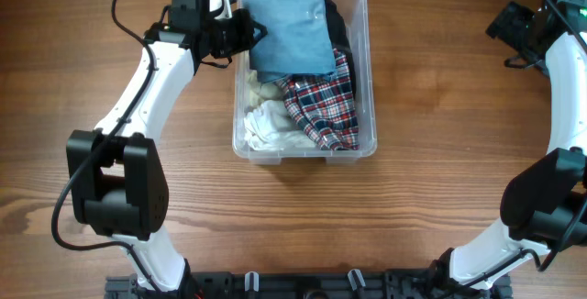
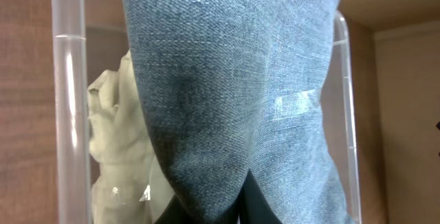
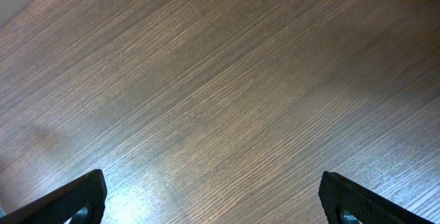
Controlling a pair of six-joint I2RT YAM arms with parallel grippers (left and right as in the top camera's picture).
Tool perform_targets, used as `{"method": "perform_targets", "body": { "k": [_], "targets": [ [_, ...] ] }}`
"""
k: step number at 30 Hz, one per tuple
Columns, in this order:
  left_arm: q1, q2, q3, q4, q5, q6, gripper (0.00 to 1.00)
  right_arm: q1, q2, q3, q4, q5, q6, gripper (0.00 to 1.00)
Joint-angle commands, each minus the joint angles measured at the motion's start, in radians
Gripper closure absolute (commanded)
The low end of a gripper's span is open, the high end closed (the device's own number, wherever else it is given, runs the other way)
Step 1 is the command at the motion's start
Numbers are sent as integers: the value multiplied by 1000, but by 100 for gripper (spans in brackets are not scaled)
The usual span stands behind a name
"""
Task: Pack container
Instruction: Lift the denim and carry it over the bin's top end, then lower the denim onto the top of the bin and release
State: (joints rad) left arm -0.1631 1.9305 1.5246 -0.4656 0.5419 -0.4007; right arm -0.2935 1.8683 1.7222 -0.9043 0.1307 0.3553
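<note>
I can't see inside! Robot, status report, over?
Left gripper shut on denim, above bin. Right gripper open, empty, over table. Bin holds plaid shirt, white cloth. Nothing blocking.

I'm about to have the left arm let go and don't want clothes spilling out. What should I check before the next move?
1. Left gripper grip on the denim garment: ok, fingers shut on its edge.
2. Denim garment fully inside the container: not ok, its far end overhangs the far rim.
3. Space under the denim garment: cannot tell, the cloth hides it.
4. Plaid shirt and white garment lying inside: ok.
5. Right gripper away from the container: ok, fingers open over the table.
</note>
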Motion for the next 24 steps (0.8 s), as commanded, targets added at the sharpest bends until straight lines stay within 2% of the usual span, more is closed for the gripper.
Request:
{"method": "perform_targets", "body": {
  "k": [1,3,5,6,8,10,12,14,15,16,17,20,22,24],
  "targets": [
    [-15,5,2,-31,51,-11,50,-1,13,-2,3,-8,13,0],
    [-12,1,2,-27,50,8,47,-1,13,-2,3,-8,13,0],
    [-8,-13,3,-24,47,52,23,-1,13,-2,3,-8,13,0],
    [-7,-20,8,-25,41,56,17,-1,13,-2,3,-8,13,0],
    [-6,-48,34,-25,16,57,13,-1,13,-2,3,-8,14,0],
    [-7,-82,64,-21,8,90,14,0,13,-2,3,-8,13,0],
    [-9,-117,102,-10,2,120,19,-1,13,-2,3,-8,13,0],
    [-20,-144,114,61,0,145,30,-1,13,-2,3,-8,13,1],
    [-27,-145,114,97,-2,162,42,-1,13,-2,3,-8,13,0],
    [-32,-144,114,118,-16,162,49,-1,13,-2,3,-8,13,0],
    [-43,-134,114,130,-52,162,64,-1,13,-2,3,-8,13,0],
    [-64,-115,114,108,-101,162,86,0,13,-2,3,-8,13,0],
    [-75,-110,114,93,-108,162,91,0,13,-2,3,-8,13,0],
    [-82,-111,114,96,-119,162,91,0,13,-2,3,-8,13,0]
  ]
}}
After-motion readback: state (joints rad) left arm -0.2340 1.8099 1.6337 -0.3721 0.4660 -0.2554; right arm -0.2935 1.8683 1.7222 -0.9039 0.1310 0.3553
